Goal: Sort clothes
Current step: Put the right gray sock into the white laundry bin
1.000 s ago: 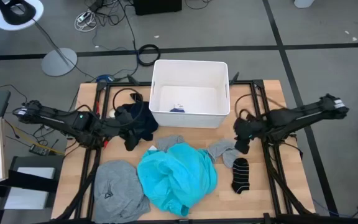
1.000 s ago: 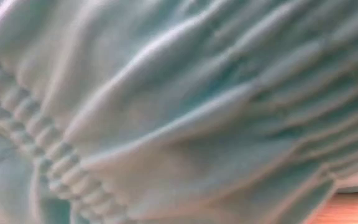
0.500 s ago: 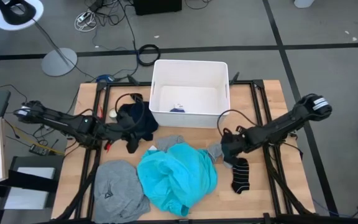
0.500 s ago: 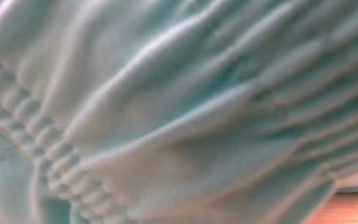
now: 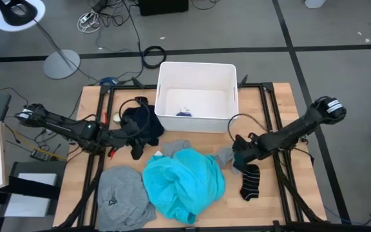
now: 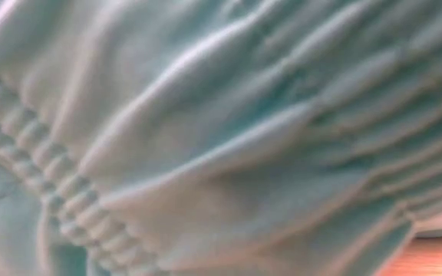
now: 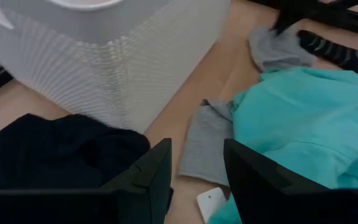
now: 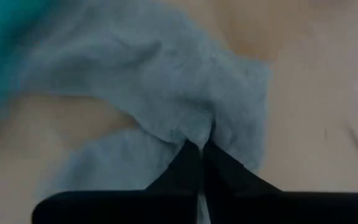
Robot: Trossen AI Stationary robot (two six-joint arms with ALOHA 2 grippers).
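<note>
A turquoise garment (image 5: 184,183) lies at the table's near middle, a grey shirt (image 5: 122,200) to its left, and a dark navy garment (image 5: 142,124) beside the white bin (image 5: 196,116). My right gripper (image 5: 238,161) is shut on a grey sock (image 8: 166,81), next to a black sock (image 5: 250,182). Another grey sock (image 7: 207,140) lies just far of the turquoise garment (image 7: 303,118). My left gripper (image 7: 197,174) stands open at the navy garment's (image 7: 55,149) near edge. Turquoise cloth (image 6: 221,138) fills the low view. My right gripper pinches a puckered bit of the grey sock's cloth (image 8: 197,127) between its two shut fingers (image 8: 219,165). It comes at the sock slanting down from the table's right. The rest of the sock lies slack on the table.
The white bin's wall (image 7: 104,68) stands close ahead of my left gripper. Bare wood shows between the bin and the clothes (image 5: 205,140) and at the table's right (image 5: 282,187). Cables and a lamp stand lie on the floor beyond the table.
My right gripper has gone down and toward the table's near left, from near the bin's right corner onto the grey sock, and has shut on it. My left gripper has sunk a little.
</note>
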